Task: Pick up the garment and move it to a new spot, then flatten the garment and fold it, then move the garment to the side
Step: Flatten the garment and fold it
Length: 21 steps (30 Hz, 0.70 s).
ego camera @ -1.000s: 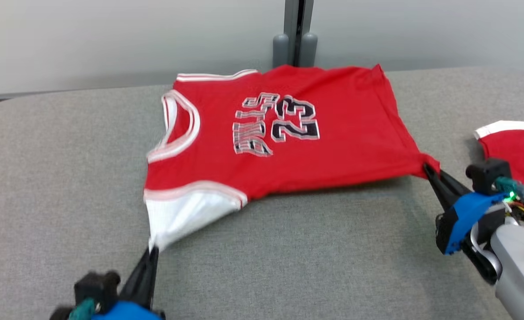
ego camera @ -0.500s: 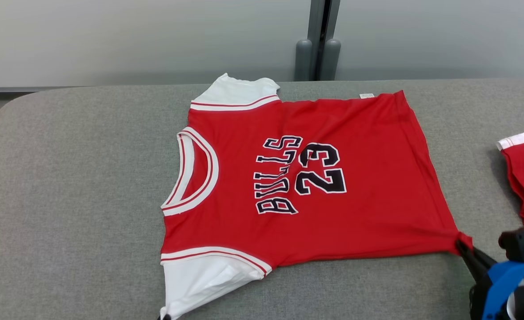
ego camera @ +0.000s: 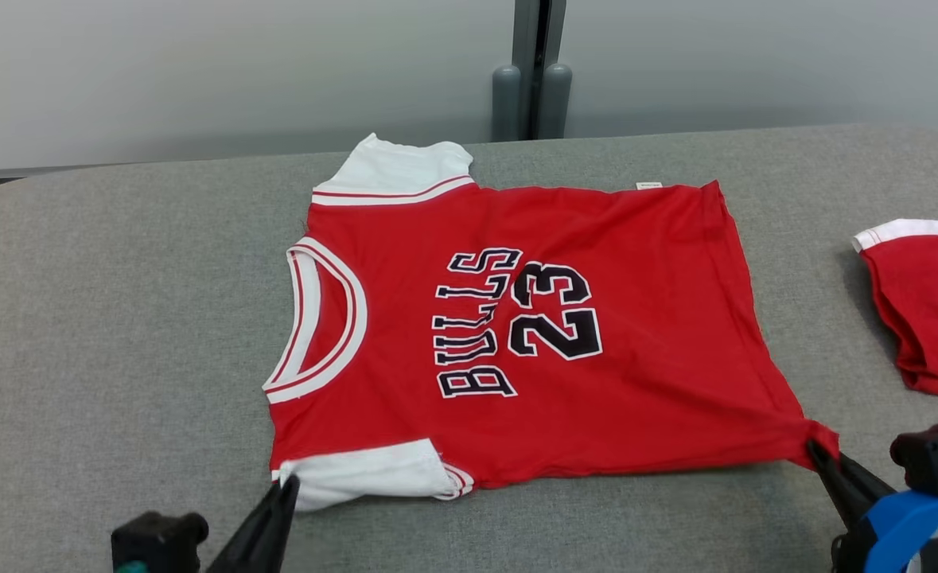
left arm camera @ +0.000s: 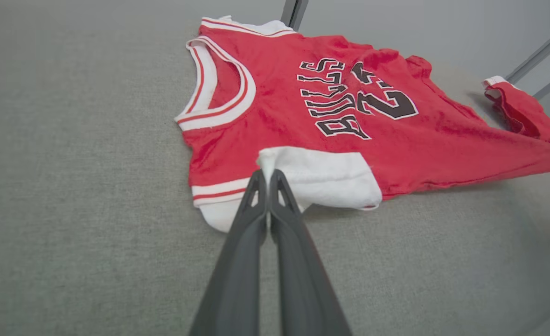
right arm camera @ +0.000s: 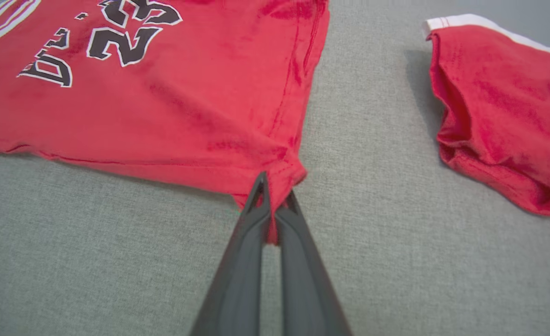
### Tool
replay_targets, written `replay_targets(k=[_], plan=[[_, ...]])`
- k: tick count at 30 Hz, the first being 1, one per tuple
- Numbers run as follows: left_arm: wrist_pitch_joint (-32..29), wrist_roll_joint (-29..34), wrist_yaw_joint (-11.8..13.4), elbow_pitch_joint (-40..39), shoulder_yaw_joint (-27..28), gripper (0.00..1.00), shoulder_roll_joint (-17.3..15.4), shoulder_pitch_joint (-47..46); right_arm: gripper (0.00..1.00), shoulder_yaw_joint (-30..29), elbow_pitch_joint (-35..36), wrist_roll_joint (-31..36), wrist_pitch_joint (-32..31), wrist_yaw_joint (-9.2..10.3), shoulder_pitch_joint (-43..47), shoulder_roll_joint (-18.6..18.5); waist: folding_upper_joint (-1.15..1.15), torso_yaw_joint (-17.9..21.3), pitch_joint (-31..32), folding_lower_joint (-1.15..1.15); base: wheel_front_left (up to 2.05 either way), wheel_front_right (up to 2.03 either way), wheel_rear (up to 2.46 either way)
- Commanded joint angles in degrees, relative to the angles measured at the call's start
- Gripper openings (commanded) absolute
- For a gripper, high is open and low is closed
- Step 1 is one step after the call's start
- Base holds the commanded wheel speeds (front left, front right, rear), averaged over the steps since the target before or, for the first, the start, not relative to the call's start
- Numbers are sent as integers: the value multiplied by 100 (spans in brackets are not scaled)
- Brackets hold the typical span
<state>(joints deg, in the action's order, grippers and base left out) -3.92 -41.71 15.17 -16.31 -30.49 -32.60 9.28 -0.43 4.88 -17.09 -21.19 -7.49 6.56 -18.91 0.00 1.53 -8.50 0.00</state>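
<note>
- Jersey (ego camera: 532, 334): laid flat, print up, mid-table (ego camera: 118, 278), collar to the left.
- Left gripper (ego camera: 287, 482): clamped on the near white sleeve (ego camera: 365, 473).
- Right gripper (ego camera: 817, 450): clamped on the near-right hem corner (ego camera: 825, 436).
- The cloth is judged light, soft and limp; corners and hems are best pinched.
- The sleeve, spread toward the near edge earlier, is now tucked in against the body.
</note>
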Motion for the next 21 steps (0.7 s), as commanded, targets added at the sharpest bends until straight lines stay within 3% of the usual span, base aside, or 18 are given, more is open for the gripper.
replay_targets(k=[1,8,16,21], plan=[[45,88,-70,66,37,0,-53,-267,0,20,33,35,-7,-1,-188,-14,0,-6,-21,0,0,0,0],[-80,530,-624,958,-80,0,65,-1919,0,329,-359,-69,-45,-1,-1053,-223,0,-20,-181,0,0,0,0],[28,814,-1051,2189,-285,0,518,-3261,0,535,-1065,-182,161,-1,-1961,-277,0,102,-487,0,0,0,0],[219,992,-1259,2803,-347,0,621,-3859,0,571,-1371,-162,362,-1,-2347,-221,0,168,-716,0,0,0,0]])
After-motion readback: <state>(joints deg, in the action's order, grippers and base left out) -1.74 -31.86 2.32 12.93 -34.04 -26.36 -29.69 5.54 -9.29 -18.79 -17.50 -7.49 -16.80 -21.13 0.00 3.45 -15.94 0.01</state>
